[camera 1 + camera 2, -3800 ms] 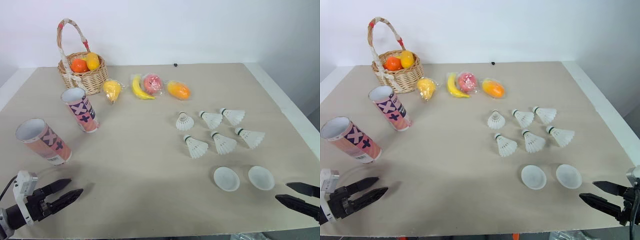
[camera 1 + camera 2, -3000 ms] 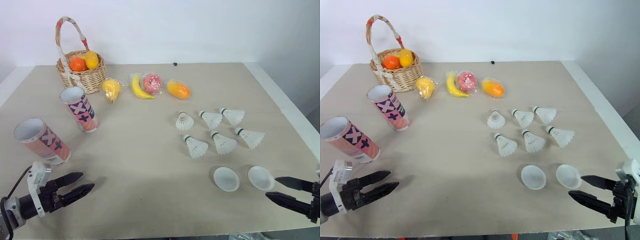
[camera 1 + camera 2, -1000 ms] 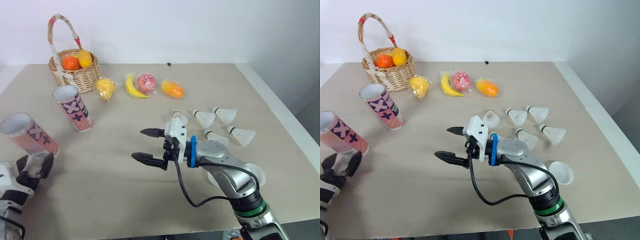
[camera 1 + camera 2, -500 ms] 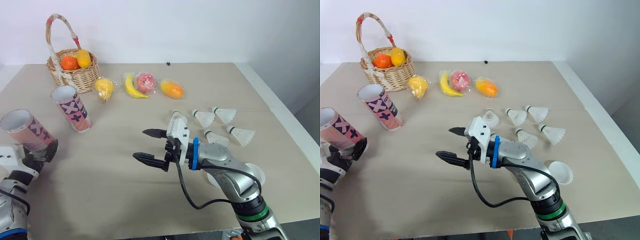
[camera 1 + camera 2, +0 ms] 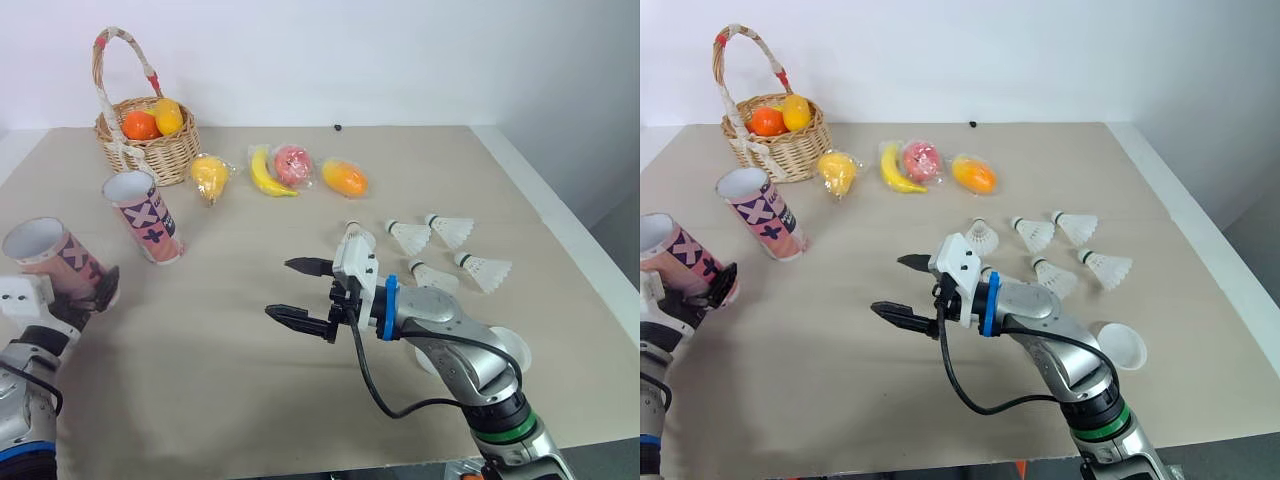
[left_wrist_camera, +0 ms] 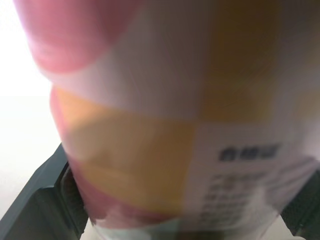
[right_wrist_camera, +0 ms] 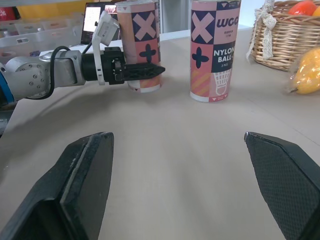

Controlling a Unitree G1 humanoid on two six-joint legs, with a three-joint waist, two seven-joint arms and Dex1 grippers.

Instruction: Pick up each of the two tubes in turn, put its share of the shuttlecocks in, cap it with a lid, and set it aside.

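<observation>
beige table (image 5: 250, 400) | left claw (image 5: 92, 292) clenched low on near tube (image 5: 50, 255), leaving its open mouth free for loading | right claw (image 5: 282, 288) released, hovering mid-table between tube and shuttlecocks (image 5: 410, 237)

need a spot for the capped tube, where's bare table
Bare: the middle between the farther tube and the right gripper, the near edge left of it, and the far right corner. Crowded: basket and fruit, shuttlecocks and lid.

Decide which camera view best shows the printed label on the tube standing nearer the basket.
The right wrist view: the tube stands side-on and near, lettering readable, top cut off. Both eye views show it whole from above, open mouth visible, print only as shapes. The left wrist view shows the other tube.
</observation>
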